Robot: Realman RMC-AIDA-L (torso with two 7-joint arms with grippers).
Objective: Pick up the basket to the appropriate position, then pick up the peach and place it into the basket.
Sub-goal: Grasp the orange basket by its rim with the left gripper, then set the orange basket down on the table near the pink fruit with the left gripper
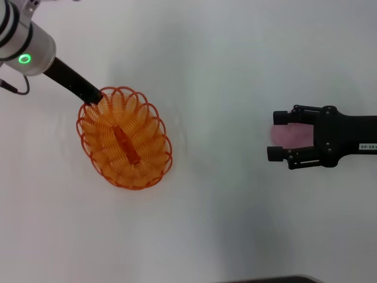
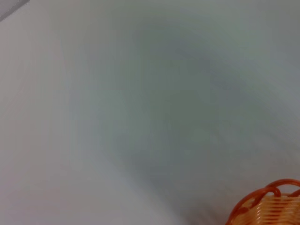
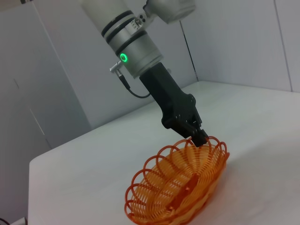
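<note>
Head view has the left hand [image 1: 93, 98] pinched shut on the far rim of the orange basket [image 1: 124, 138], which sits on the white table [image 1: 224, 71] over on the left side. The right hand [image 1: 281, 135] is well off to the right with its 2 fingers spread either side of the pink peach [image 1: 290, 136], not squeezing it as far as I can see. Right wrist view shows the basket [image 3: 177, 185] tipped, higher at the gripped rim.

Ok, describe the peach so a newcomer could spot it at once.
Start from the white table and look to the robot's right side, far from the orange basket held at its rim by the left claw. There the black right claw has its fingers either side of the peach, the only pale pink, rounded thing.
</note>
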